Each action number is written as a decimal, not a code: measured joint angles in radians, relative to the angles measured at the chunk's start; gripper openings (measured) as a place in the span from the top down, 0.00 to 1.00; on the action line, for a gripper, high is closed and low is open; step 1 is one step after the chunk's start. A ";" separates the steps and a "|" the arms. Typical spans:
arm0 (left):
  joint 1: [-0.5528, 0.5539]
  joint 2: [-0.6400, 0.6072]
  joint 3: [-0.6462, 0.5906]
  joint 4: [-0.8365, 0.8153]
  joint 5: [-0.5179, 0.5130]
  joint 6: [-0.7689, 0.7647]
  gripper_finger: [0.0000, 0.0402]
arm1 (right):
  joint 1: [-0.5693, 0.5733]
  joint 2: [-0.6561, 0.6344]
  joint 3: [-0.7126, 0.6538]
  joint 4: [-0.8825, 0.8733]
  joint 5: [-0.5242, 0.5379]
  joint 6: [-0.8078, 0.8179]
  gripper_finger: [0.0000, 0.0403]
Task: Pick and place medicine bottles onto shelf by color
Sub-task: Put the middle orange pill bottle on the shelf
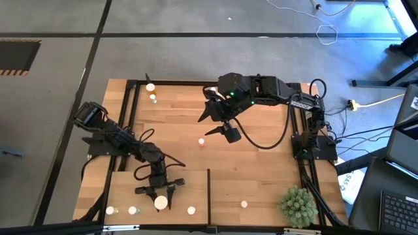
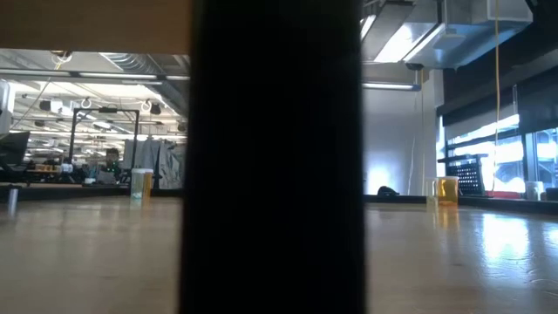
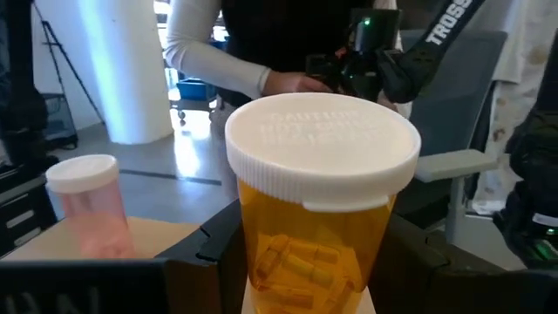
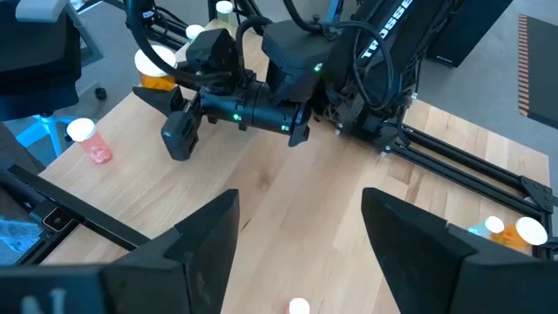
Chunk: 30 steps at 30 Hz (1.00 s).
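Left claw (image 1: pixel 160 198) over the shelf (image 1: pixel 261 189), clamped on a wide orange bottle (image 3: pixel 318 227) with a white cap, held upright between the fingers (image 3: pixel 205 249), to the left of the dark divider (image 1: pixel 208 196). Pink-tinted bottle (image 3: pixel 87 205) just beside it on the same side. More white-capped bottles along the shelf's near edge: two (image 1: pixel 121 210) left of the held one, one (image 1: pixel 191 210) close to the divider, one (image 1: pixel 243 204) beyond the divider. Right claw (image 1: pixel 219 124) well apart from the divider, above mid-worktop (image 1: pixel 261 150), fingers (image 4: pixel 196 240) spread with nothing between them, a small bottle (image 1: pixel 201 141) on the planks near it. Two bottles (image 1: pixel 151 91) at the far-left corner. Spiky plant ball (image 1: pixel 298 205) right of the shelf.
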<state>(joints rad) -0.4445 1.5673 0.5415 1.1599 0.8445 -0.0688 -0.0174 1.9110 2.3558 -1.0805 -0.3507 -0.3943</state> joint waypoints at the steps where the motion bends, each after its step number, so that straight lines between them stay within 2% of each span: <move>1: -0.001 0.000 0.000 0.000 -0.004 0.000 0.58 | 0.000 0.000 0.000 0.000 0.000 0.000 0.39; 9: -0.007 0.000 0.000 -0.007 -0.017 0.000 0.58 | 0.000 0.000 0.000 0.000 0.000 0.000 0.39; 18: -0.007 0.080 0.031 0.002 -0.033 0.001 0.58 | 0.000 0.000 0.000 0.000 0.000 0.000 0.39; 30: -0.009 0.079 0.031 0.007 -0.032 0.000 0.58 | 0.000 0.000 0.000 0.000 0.000 0.000 0.39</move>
<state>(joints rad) -0.4533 1.6466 0.5720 1.1671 0.8124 -0.0685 -0.0174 1.9110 2.3558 -1.0805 -0.3508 -0.3943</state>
